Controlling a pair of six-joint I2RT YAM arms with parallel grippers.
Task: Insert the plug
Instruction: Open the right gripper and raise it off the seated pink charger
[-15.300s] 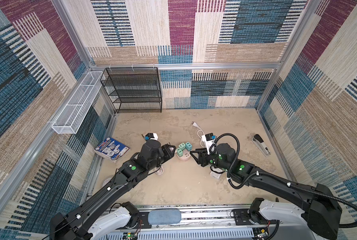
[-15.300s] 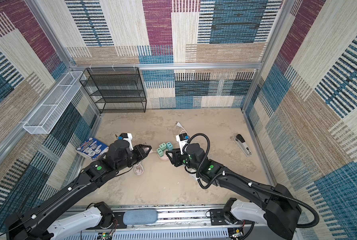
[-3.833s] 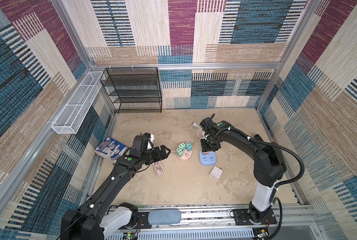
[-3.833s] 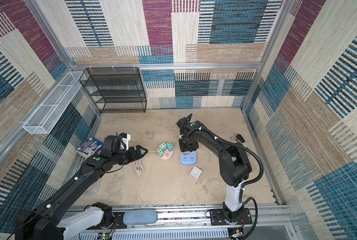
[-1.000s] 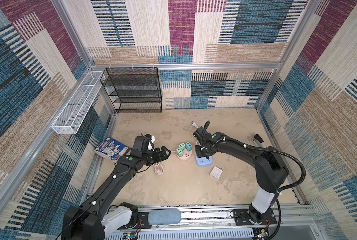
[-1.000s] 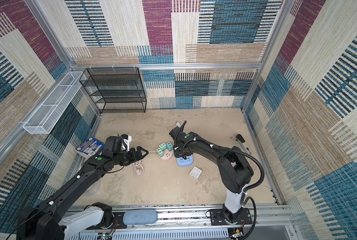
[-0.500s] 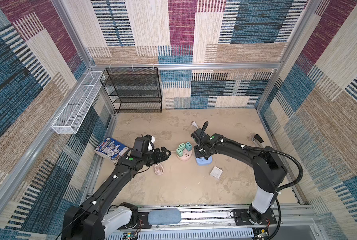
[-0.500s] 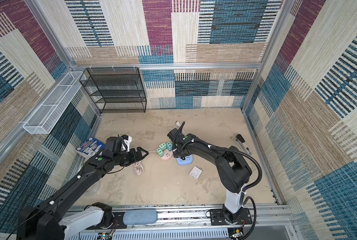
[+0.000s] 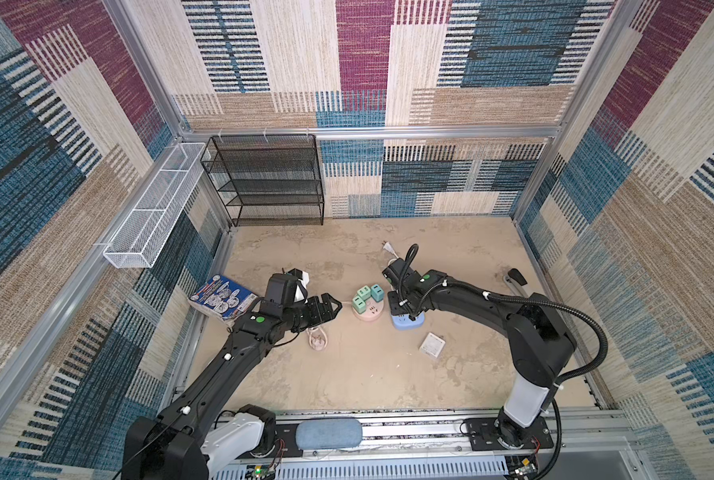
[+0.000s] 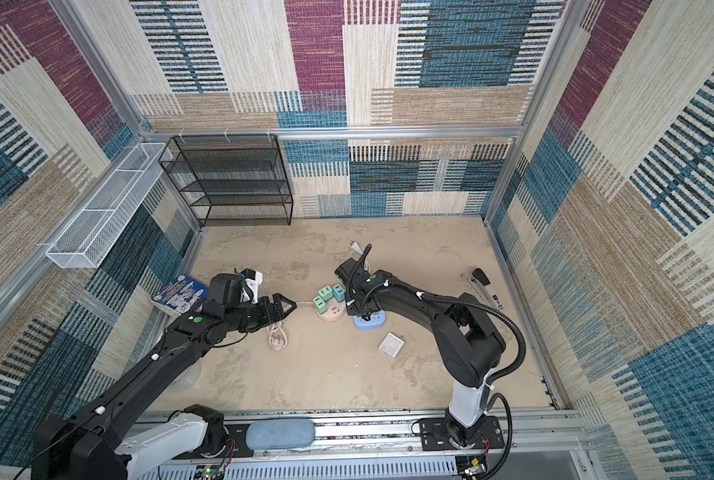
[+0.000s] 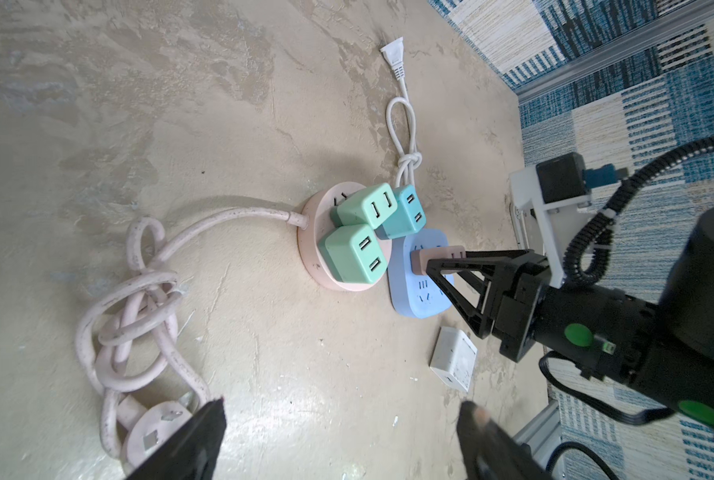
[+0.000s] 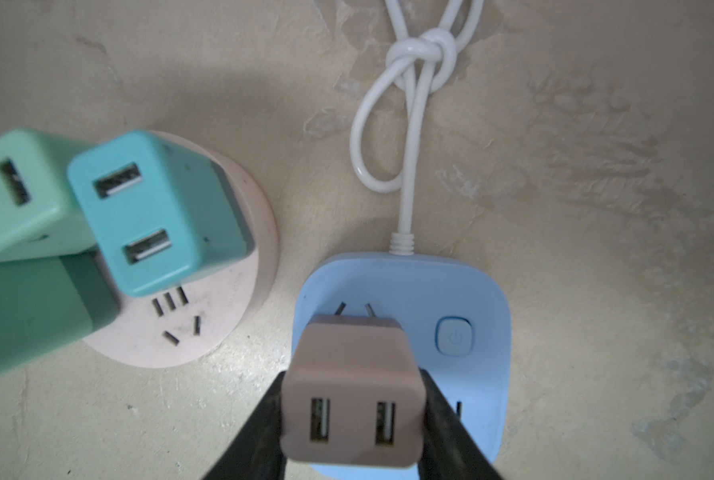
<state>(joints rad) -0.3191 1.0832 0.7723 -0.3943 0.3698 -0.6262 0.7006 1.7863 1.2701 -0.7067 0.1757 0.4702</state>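
Right wrist view: the right gripper pinches the plug by its sides, with the prongs at the slots of the blue socket, beside its button. Just beside sits a pink strip carrying green chargers. Farther off lies a knotted white cord. The left gripper hangs spread wide near the strip.

Beige mottled tabletop carried: round pink socket base, its pink cord coiled alongside; blue socket block lay just beside the base, white knotted cord trailing rearward; white square adapter lay near; picture booklet lay at left edge; black mesh rack stood at back.
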